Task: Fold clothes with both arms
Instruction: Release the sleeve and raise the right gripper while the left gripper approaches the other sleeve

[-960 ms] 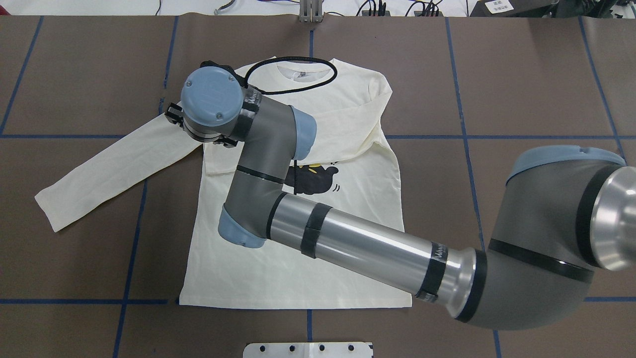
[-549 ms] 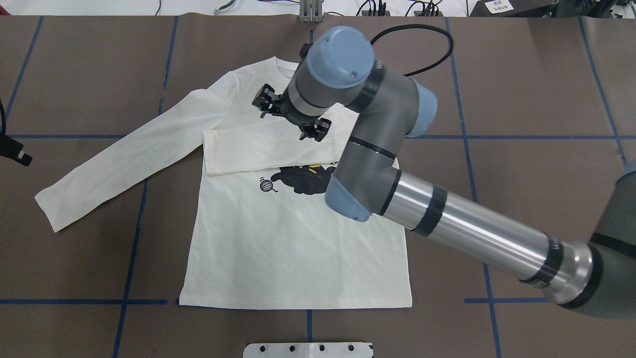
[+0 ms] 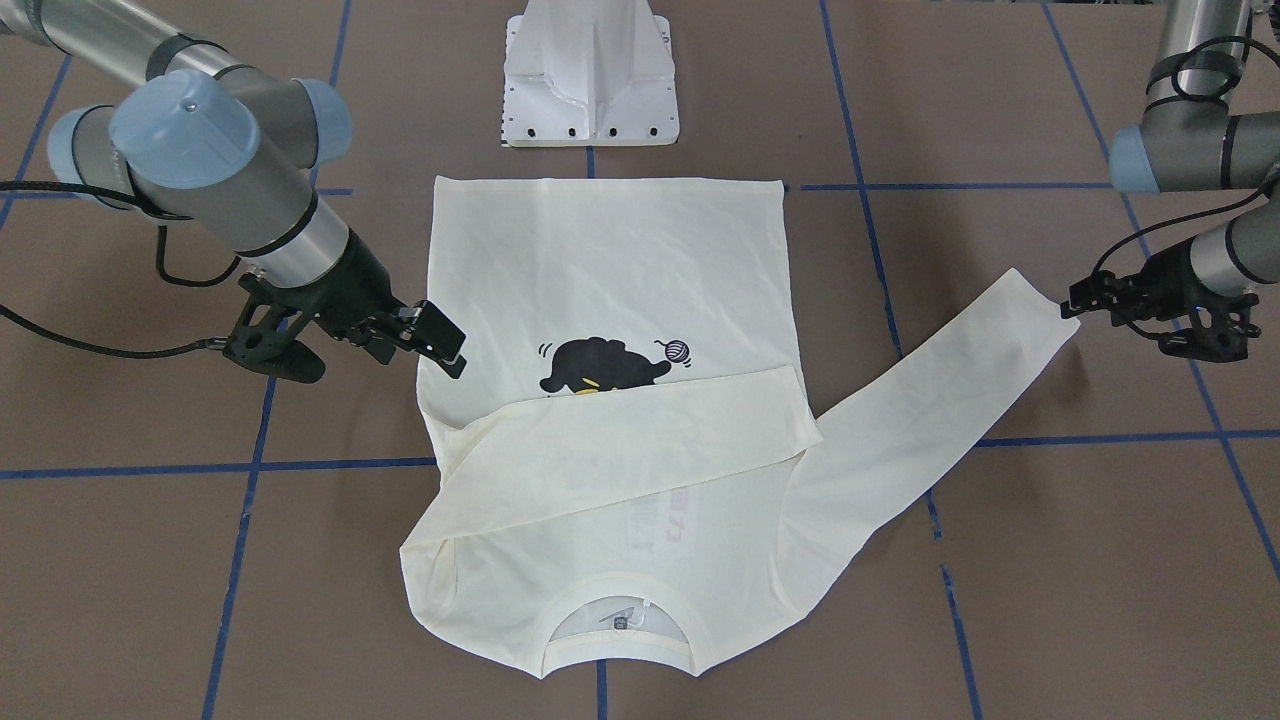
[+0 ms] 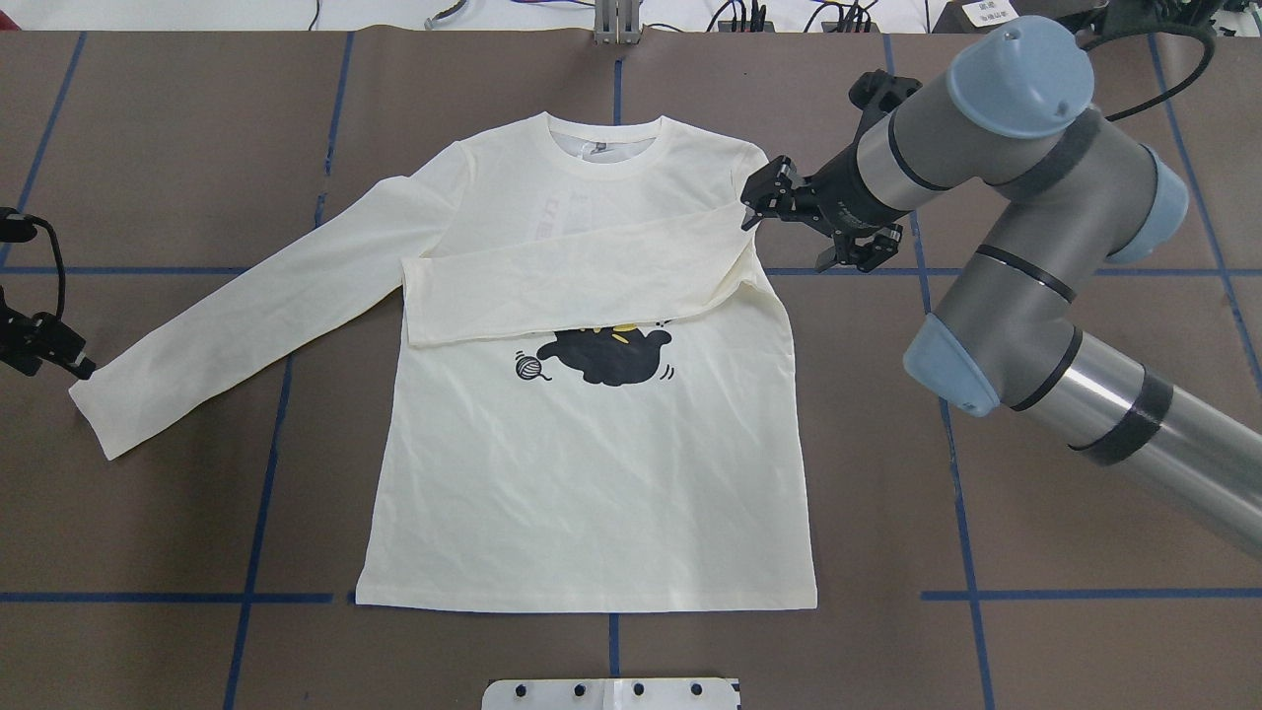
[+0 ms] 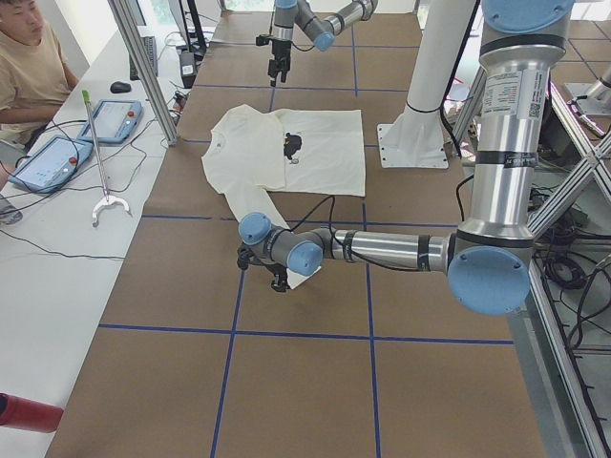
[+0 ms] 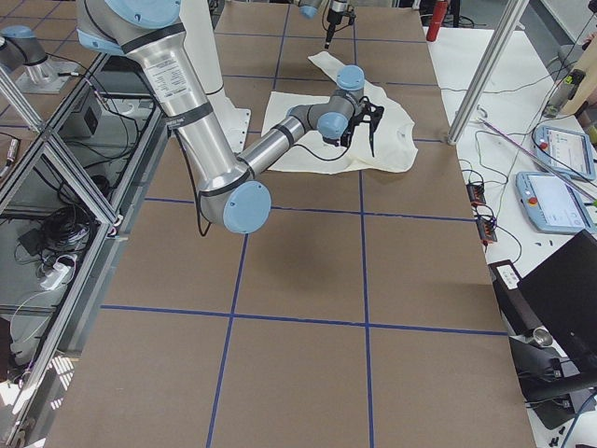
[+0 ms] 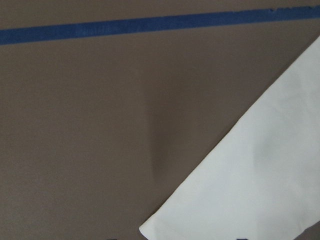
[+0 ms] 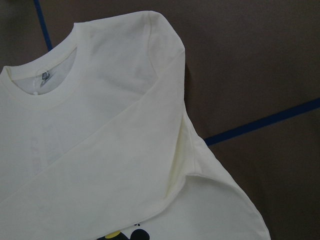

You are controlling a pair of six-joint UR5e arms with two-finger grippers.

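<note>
You see the shirt (image 4: 582, 473) flat mid-table (image 4: 1035, 394), print up, one sleeve (image 4: 572, 286) across its chest | right end effector (image 4: 808, 233) spread, empty, beside the shoulder | left end effector (image 3: 1140, 322) spread, just beside the outstretched cuff (image 4: 99, 414)

Reading the overhead view as a dial centred on the T-shirt (image 4: 582, 473), the right arm (image 4: 1025, 256) slants above the table (image 4: 148, 552) from 4 up to 2 o'clock, its right gripper (image 4: 810, 227) spread wide at the shirt's shoulder edge. At 9 o'clock the outstretched sleeve (image 4: 237, 316) lies flat, with the left gripper (image 3: 1140, 320), jaws apart, at its cuff and the left arm (image 5: 382, 250) running low over the table beyond. The white pedestal base (image 4: 611, 693) stands at 6 o'clock, near the hem. A metal bracket (image 4: 617, 25) and cables (image 4: 735, 14) line the far edge at 12. Bare brown surface lies at 7 to 8, 10 to 11 and 5 o'clock
</note>
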